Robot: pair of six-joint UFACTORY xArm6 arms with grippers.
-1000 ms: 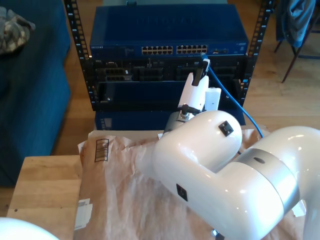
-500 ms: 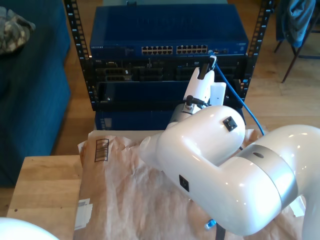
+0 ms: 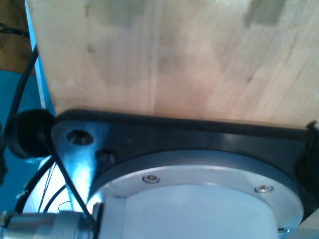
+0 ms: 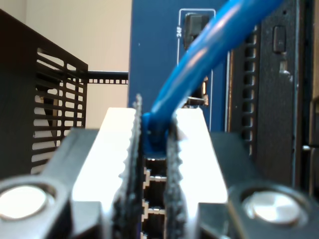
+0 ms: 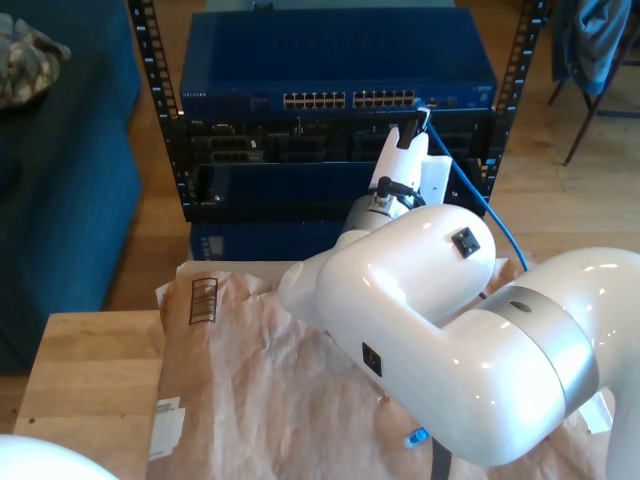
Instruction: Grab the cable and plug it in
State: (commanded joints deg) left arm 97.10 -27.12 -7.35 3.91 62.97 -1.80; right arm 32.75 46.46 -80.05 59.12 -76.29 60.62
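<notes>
In the exterior view, my second end effector (image 5: 416, 128) is raised against the front of the dark-blue network switch (image 5: 335, 65) that sits in the black metal rack (image 5: 165, 120), just past the end of the switch's row of ports toward the exterior view's right. The thin bright-blue ethernet cable (image 5: 490, 215) runs from its tip down past the switch toward the exterior view's right. The large white arm (image 5: 440, 340) reaches over crumpled brown paper (image 5: 240, 390) on the wooden counter (image 5: 80, 380) below the switch, and a small blue plug (image 5: 415, 438) lies on that paper.

In the first wrist view, a pale wooden board (image 3: 169, 55) meets a black plate and grey metal flange (image 3: 199, 179); I cannot tell how my first end effector's jaws stand.

In the second wrist view, the toothed fingers (image 4: 130, 164) are closed tight on the cable (image 4: 209, 50), with the switch face directly beyond.
</notes>
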